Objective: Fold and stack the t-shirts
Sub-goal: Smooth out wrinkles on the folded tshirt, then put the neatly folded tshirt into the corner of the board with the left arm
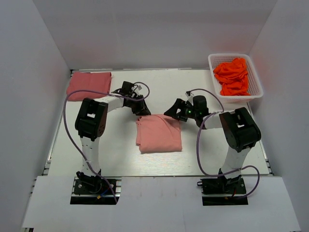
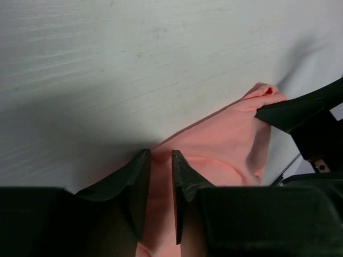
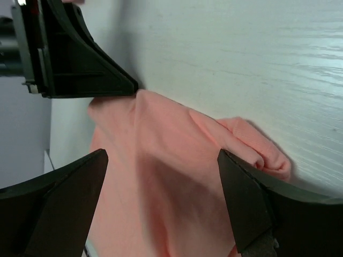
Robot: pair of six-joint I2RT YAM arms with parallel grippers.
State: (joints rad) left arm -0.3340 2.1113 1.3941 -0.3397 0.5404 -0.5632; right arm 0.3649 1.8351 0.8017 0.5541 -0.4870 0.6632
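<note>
A light salmon-pink t-shirt [image 1: 159, 133] lies folded in a rough rectangle at the table's middle. A darker rose-red t-shirt [image 1: 89, 84] lies folded at the back left. My left gripper [image 1: 141, 110] is at the pink shirt's far left corner. In the left wrist view its jaws [image 2: 161, 155] stand narrowly apart with pink cloth [image 2: 225, 144] between them. My right gripper [image 1: 173, 112] is at the far right corner. In the right wrist view it [image 3: 162, 155] is wide open over the bunched pink cloth [image 3: 161, 176], holding nothing.
A white basket [image 1: 256, 72] at the back right holds crumpled orange cloth [image 1: 233, 76]. White walls close in the table on the left, the back and the right. Purple cables loop beside both arms.
</note>
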